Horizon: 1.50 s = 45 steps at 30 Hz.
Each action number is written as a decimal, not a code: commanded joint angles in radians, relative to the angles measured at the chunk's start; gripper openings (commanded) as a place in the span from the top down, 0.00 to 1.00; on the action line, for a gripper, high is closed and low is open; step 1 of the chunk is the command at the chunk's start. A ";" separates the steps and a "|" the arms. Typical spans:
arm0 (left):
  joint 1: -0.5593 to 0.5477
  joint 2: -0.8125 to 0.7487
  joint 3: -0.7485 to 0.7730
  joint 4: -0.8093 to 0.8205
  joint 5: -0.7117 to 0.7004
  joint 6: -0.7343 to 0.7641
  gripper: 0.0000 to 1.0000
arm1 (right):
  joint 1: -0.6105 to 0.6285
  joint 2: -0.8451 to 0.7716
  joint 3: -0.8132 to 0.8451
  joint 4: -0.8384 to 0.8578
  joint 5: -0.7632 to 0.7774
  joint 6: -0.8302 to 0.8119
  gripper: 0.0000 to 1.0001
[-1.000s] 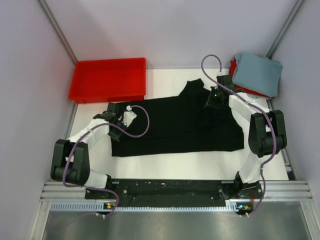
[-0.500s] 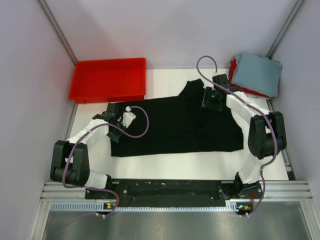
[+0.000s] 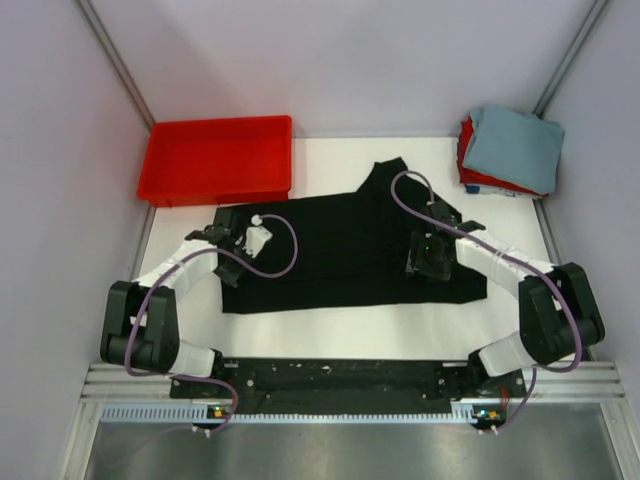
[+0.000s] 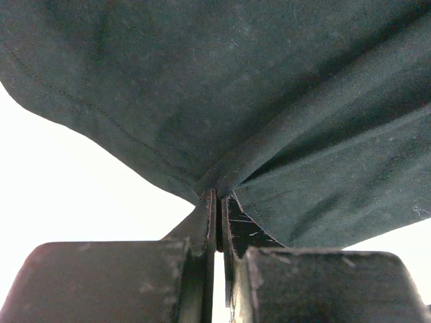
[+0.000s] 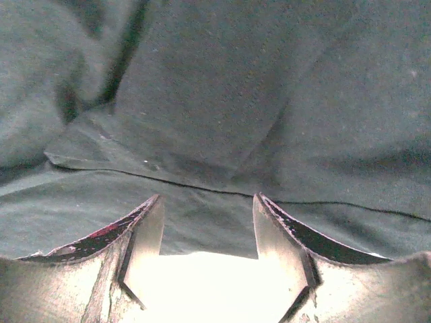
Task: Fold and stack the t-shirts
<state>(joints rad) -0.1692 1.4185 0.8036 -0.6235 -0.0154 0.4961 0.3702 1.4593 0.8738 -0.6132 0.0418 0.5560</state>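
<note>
Fold under way on black t-shirt: left gripper pinching its left edge, right gripper spread over its right hem. Next, probably: right closes, then opens again.

The large t-shirt is plain black, with no print; in the wrist views it is rendered dark grey-green, with matching stitching along the hem. A grey-blue t-shirt is seen over a red t-shirt. The tray is solid bright red. The table is white. The left arm and right arm are finished in white and black, with purple cables.
</note>
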 commanded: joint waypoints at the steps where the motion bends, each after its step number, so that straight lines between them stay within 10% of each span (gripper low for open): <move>1: 0.007 -0.013 -0.020 0.025 0.005 0.001 1.00 | -0.002 0.007 -0.001 0.069 0.053 0.062 0.45; 16: 0.007 -0.026 -0.040 0.028 -0.020 0.016 1.00 | -0.002 0.073 0.053 0.081 0.138 -0.040 1.00; 32: 0.007 -0.039 0.006 -0.005 -0.001 -0.001 1.00 | 0.001 0.136 0.280 0.018 0.095 -0.211 1.00; 36: 0.007 -0.046 -0.014 0.015 0.002 -0.001 1.00 | 0.025 0.070 0.223 -0.013 0.098 -0.303 0.73; 45: 0.007 -0.021 -0.014 0.034 0.011 0.010 1.00 | 0.026 -0.100 0.131 0.153 0.026 -0.836 0.44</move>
<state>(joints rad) -0.1688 1.3926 0.7742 -0.6128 -0.0151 0.4995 0.3843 1.4719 1.0458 -0.5964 0.1108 -0.0021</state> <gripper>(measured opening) 0.022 0.474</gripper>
